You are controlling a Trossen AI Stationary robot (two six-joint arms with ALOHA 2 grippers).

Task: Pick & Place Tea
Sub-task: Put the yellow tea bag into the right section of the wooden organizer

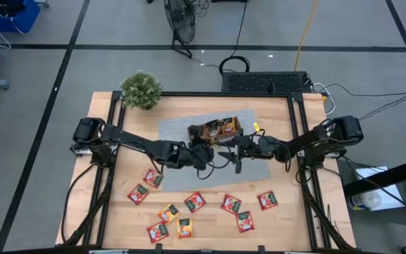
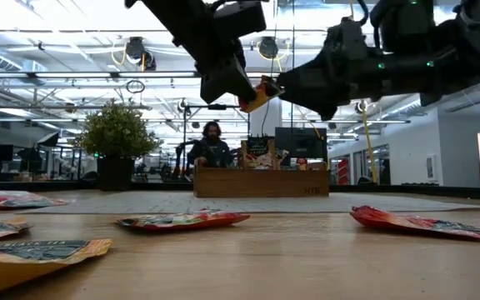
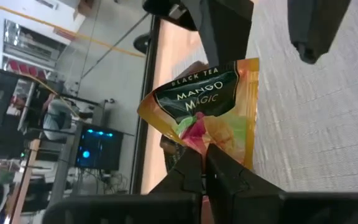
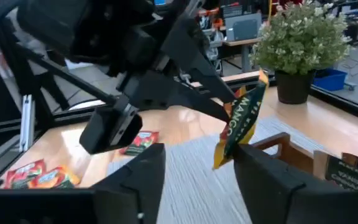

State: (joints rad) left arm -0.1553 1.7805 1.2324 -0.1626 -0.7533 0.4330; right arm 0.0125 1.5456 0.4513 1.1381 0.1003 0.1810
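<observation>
One orange-yellow tea packet pinched by left fingers above surface centre | right fingers released, apart just beside packet

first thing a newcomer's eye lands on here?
Mid-table, above the grey mat, the two arms meet nose to nose: the left gripper is shut on an orange-yellow tea packet held in the air, the right gripper open just beside it. Next, the loose red and orange packets scattered along the table's near edge.

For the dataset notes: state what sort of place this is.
Probably an open-plan robotics lab or workshop: a wooden bench on a taped concrete floor, monitors and desks behind, a person seated there, exposed ceiling ducting.
</observation>
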